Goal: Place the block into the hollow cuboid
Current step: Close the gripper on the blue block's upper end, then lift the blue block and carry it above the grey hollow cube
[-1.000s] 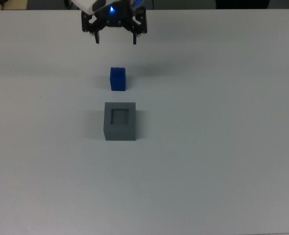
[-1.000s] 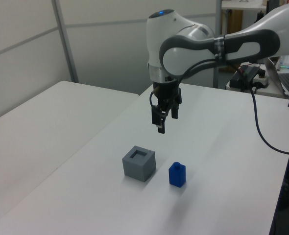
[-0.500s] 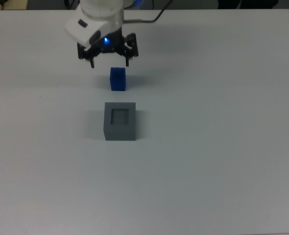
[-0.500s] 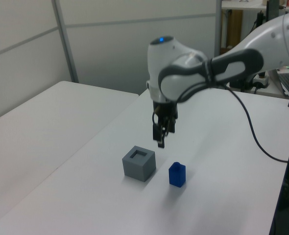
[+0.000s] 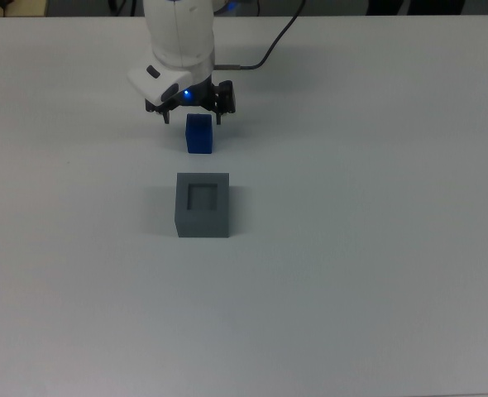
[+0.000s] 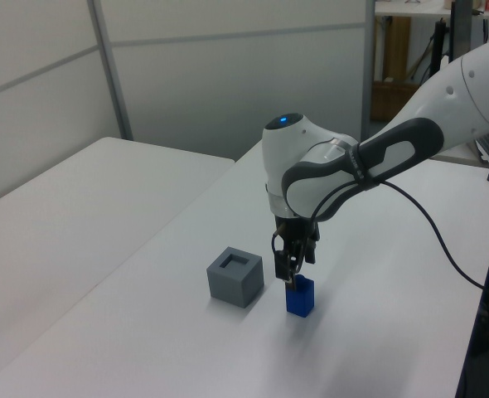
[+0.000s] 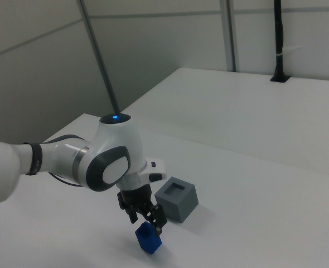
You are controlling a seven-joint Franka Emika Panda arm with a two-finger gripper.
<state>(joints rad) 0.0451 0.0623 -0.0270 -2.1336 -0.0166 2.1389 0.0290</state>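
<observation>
Your grey matte square box [image 5: 203, 205] holds nothing in its recess. The small matte blue block [image 5: 198, 134] stands on the white table [image 5: 376, 248] just beside it, beneath your spread-fingered, empty black gripper [image 5: 193, 117].

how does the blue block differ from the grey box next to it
The block is bright blue; the hollow cuboid is grey. The block is narrower and solid on top, while the cuboid has a square recess in its top face. The gripper hangs just over the block; nothing is over the cuboid. Both stand upright on the white table.
</observation>
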